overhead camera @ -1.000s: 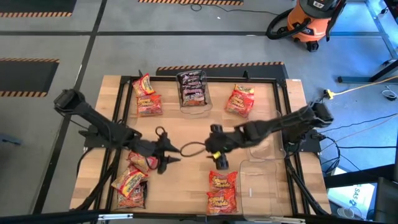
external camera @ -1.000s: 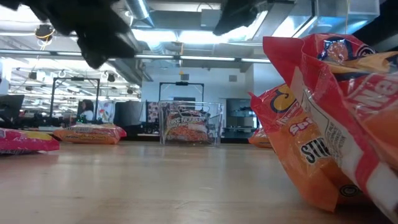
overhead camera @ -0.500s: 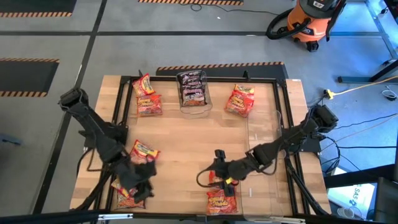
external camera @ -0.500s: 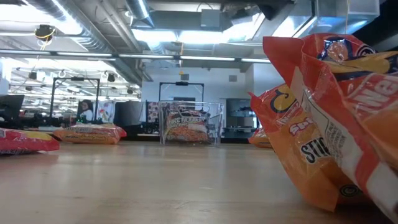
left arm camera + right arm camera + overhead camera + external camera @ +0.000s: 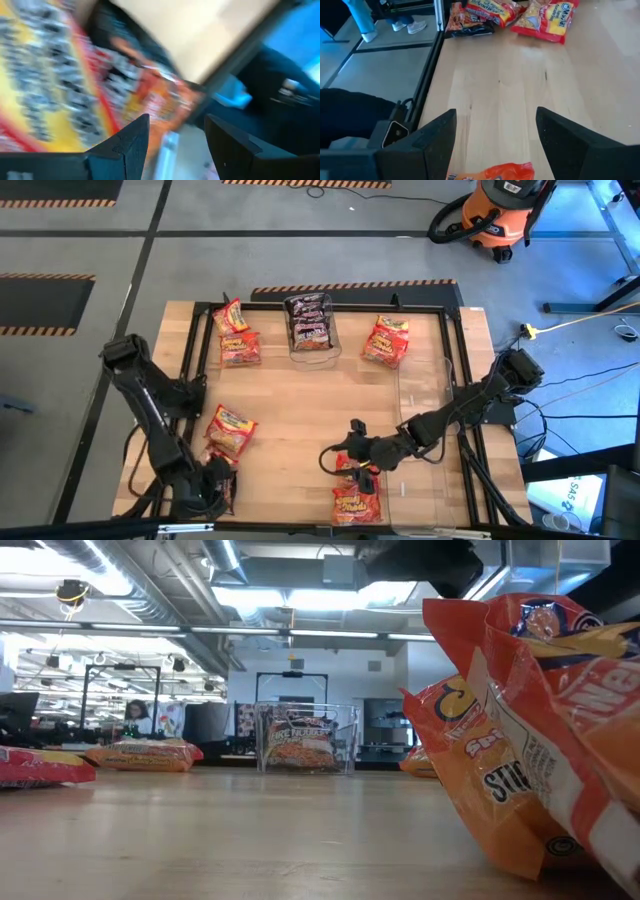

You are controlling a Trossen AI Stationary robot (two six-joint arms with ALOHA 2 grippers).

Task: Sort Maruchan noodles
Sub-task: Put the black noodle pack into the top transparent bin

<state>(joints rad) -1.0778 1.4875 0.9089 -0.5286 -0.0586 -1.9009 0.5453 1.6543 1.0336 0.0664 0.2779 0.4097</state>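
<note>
High view: left end effector [image 5: 215, 485], fingers spread, over the packets [image 5: 200, 480] at the worktop's [image 5: 300, 395] near-left corner, largely hiding them. Right end effector [image 5: 357, 465], fingers spread, above a red-orange packet [image 5: 357, 502] at the near edge. Further Maruchan noodles [image 5: 236, 338] far-left; dark packets [image 5: 309, 320] in a clear bin [image 5: 312, 352].
</note>
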